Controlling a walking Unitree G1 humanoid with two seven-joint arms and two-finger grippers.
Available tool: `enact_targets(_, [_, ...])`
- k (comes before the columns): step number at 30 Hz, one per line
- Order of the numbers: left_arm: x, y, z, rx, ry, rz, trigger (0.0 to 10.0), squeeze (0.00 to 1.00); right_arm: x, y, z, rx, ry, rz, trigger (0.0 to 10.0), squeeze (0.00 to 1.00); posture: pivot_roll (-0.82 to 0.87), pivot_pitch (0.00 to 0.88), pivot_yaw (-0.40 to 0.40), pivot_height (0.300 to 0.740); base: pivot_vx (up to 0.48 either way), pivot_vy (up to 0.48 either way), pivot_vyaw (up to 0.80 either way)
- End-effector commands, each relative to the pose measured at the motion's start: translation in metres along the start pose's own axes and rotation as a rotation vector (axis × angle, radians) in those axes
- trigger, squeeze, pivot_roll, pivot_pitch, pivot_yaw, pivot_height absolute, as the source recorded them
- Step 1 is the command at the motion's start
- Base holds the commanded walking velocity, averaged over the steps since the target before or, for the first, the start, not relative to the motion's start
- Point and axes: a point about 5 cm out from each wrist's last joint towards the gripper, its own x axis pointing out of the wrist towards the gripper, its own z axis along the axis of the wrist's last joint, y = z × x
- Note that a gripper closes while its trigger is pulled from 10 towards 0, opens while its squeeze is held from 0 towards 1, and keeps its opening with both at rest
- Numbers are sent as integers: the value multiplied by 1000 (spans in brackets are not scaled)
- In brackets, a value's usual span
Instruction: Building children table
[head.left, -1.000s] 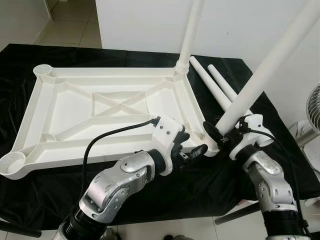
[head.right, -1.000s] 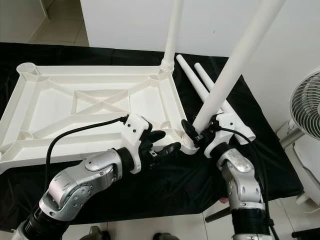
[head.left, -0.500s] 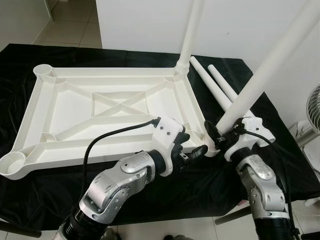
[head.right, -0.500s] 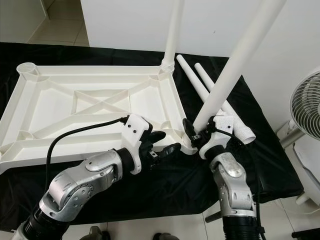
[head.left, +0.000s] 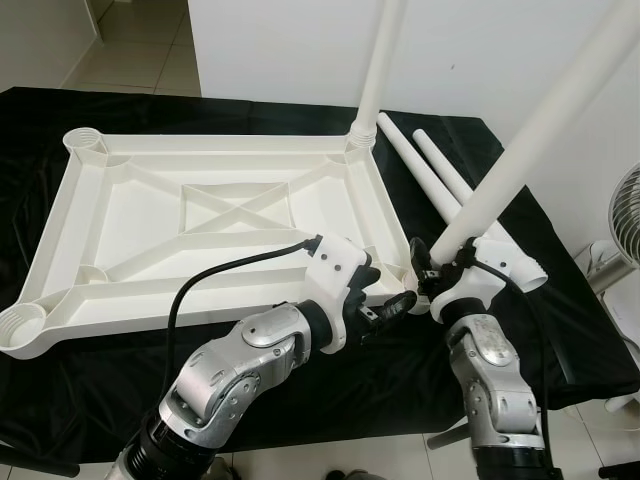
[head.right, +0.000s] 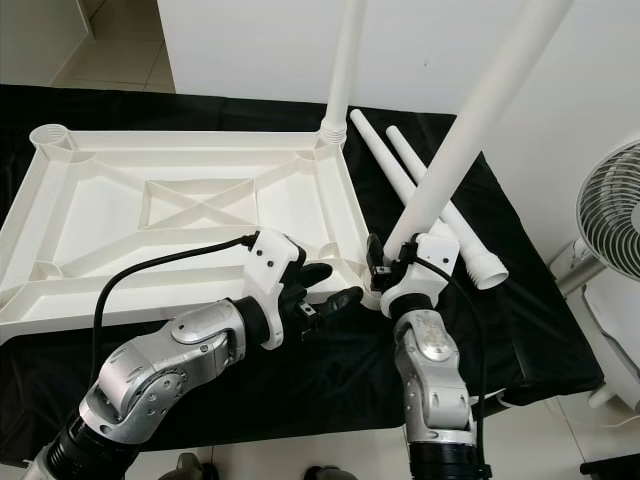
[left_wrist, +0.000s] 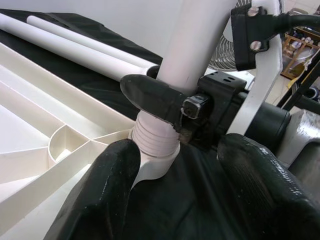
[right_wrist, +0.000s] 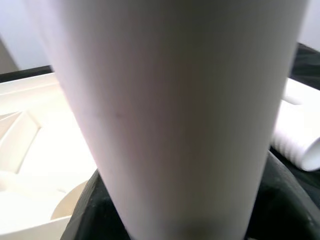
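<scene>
- I see the white tabletop (head.left: 200, 215) lying upside down on the black cloth (head.left: 330, 370).
- My right gripper (left_wrist: 172, 102) clamps a table leg (head.left: 530, 140), its threaded end in the near corner socket (left_wrist: 150, 167).
- My left gripper (head.left: 385, 305) hovers beside it, fingers spread, holding nothing.
- Two spare legs (head.left: 430, 165) lie on the cloth.

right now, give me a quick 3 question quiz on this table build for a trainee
1. True or false: the right gripper is shut on the leaning leg.
2. How many loose legs lie on the black cloth? A) one B) two C) four
3. Fill in: the upright leg stands in the tabletop's far ____ corner.

Key: 1. true. 2. B. 3. right. The left gripper hovers open beside the near right socket.
</scene>
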Motion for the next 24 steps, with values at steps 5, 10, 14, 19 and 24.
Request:
enact_targets(5, [1, -8, -2, -1, 8, -84, 10000, 0, -6, 1, -15, -23, 76, -138, 10000, 0, -4, 105, -88, 740, 0, 0, 0])
enact_targets(10, [1, -7, -2, 0, 5, -82, 10000, 0, -9, 5, -14, -23, 76, -149, 10000, 0, -5, 98, -89, 740, 0, 0, 0])
enact_targets(14, [1, -7, -1, 2, 4, -82, 10000, 0, -9, 3, -12, -9, 66, -158, 10000, 1000, -7, 92, -89, 740, 0, 0, 0])
enact_targets(19, [2, -6, -1, 5, 2, -84, 10000, 0, -9, 1, -7, 6, 39, -112, 10000, 1000, -9, 85, -87, 740, 0, 0, 0])
enact_targets(24, [2, -6, -1, 5, 2, -84, 10000, 0, -5, -8, -3, -9, 30, 10, 10000, 310, -10, 85, -87, 740, 0, 0, 0])
